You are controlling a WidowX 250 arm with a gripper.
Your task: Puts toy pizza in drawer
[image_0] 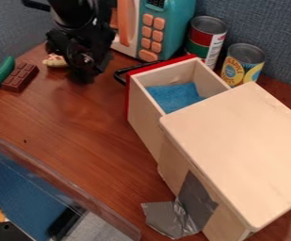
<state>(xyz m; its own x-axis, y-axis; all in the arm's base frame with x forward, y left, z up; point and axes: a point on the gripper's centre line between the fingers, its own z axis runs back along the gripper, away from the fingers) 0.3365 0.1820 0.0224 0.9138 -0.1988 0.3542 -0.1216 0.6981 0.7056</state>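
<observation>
Toy pizza [54, 60] | partly behind end effector [83, 74] | contact unclear

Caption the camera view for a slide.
Gripper by the toy pizza, drawer open, two cans behind it.

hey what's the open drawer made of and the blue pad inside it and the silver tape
Drawer: apparently wood, pale and matte; its red front is likely painted. Blue pad: perhaps foam or sponge, dull and soft-looking. Silver tape: probably plastic-coated cloth, its loose end satiny and creased.
</observation>
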